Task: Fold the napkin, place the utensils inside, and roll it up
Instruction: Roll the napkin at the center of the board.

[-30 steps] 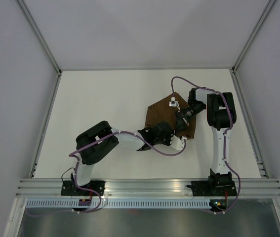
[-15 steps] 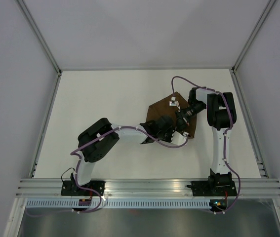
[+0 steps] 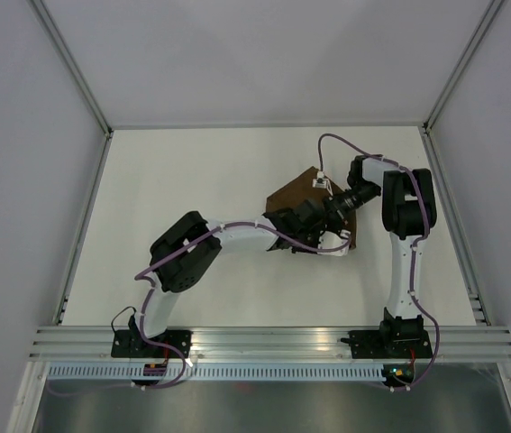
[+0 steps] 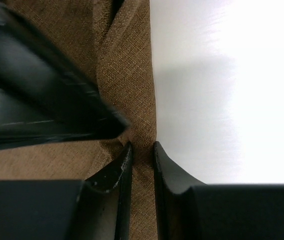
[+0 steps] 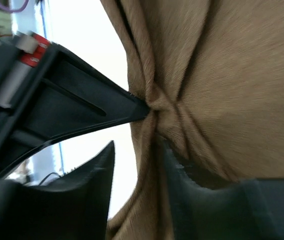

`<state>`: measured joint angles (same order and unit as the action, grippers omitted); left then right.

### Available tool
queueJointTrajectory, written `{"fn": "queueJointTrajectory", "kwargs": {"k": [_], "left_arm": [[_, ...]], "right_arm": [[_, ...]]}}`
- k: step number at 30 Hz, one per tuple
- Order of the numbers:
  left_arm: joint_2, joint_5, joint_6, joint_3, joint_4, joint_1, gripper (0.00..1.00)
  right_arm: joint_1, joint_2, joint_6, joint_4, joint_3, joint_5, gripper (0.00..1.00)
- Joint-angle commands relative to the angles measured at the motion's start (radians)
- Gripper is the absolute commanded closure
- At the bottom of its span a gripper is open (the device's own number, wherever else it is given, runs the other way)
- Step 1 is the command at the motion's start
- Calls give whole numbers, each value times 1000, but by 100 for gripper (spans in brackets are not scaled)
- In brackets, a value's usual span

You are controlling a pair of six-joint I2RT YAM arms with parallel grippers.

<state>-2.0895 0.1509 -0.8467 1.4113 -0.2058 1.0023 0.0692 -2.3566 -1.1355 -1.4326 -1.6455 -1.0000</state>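
Observation:
The brown napkin lies bunched right of the table's middle, mostly under both wrists. My left gripper is shut on a narrow fold along the napkin edge, with cloth filling the slit between its jaws. My right gripper meets it from the right and stands open. Gathered napkin cloth rests against its right finger, and white table shows beside its left finger. Each wrist view shows the other gripper's black finger touching the same pinch. The utensils are hidden.
The white table is walled on the left, far and right sides. An aluminium rail with both arm bases runs along the near edge. Purple cables loop off both arms over the napkin area.
My left gripper has barely moved but has closed on the napkin's edge beside the right gripper. The right gripper has opened. The napkin looks more bunched.

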Motion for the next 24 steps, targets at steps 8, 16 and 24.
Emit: {"fn": "queueJointTrajectory", "kwargs": {"k": [8, 16, 24], "left_arm": [[-49, 251, 238, 68, -270, 4, 98], [-119, 478, 414, 164, -395, -44, 98], [-161, 665, 482, 193, -475, -119, 98]], "right_arm": [[-163, 253, 207, 260, 9, -147, 45], [-301, 434, 336, 474, 172, -134, 45], [-391, 716, 85, 419, 380, -124, 45]]}}
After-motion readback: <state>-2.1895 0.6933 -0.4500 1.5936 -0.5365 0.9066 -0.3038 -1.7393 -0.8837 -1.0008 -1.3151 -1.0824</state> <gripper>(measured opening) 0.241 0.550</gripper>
